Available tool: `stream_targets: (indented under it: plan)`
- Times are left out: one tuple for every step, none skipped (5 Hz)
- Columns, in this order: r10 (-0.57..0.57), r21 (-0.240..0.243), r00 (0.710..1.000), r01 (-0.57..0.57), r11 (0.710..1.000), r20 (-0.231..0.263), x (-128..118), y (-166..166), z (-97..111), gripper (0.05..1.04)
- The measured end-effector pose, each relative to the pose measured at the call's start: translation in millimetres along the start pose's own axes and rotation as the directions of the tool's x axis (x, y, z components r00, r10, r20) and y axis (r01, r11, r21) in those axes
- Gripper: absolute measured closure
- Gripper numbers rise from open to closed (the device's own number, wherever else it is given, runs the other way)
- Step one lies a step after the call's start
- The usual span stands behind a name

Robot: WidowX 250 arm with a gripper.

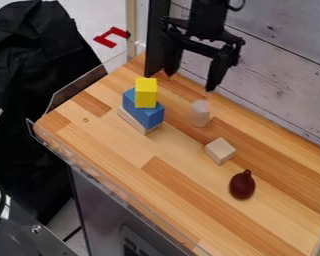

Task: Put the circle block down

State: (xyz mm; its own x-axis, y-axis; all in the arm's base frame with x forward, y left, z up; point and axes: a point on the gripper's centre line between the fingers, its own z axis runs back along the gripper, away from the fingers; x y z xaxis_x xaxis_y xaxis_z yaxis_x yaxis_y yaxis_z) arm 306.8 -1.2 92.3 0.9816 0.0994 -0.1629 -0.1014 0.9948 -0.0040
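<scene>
Maroon bulb (242, 185), pale block (219, 150), whitish cylinder (200, 114) near spread hand (189, 83)

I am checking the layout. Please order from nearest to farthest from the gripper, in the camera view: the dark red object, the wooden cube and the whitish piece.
1. Whitish piece, below the gripper in view
2. Wooden cube, between the other two
3. Dark red object, at lower right

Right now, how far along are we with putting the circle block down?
The pale round block, probably the circle block, rests on the table, so placing looks done. The end effector hangs open above, nothing in hand. Perhaps only backing away is left.
</scene>
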Motion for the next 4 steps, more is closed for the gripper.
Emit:
stream_targets:
  plan:
    - [-0.017, -0.006, 1.0, 0.017, 1.0, -0.008, -17.4, 1.0, 6.3, 0.083]
    - [-0.029, -0.017, 1.0, 0.029, 0.999, -0.007, -27.1, 1.5, 8.3, 0.083]
    - [-0.039, -0.034, 0.999, 0.039, 0.999, -0.016, -29.5, 0.8, 5.9, 0.083]
    - [-0.061, -0.043, 0.997, 0.059, 0.997, -0.057, -25.7, -0.9, 1.4, 0.083]
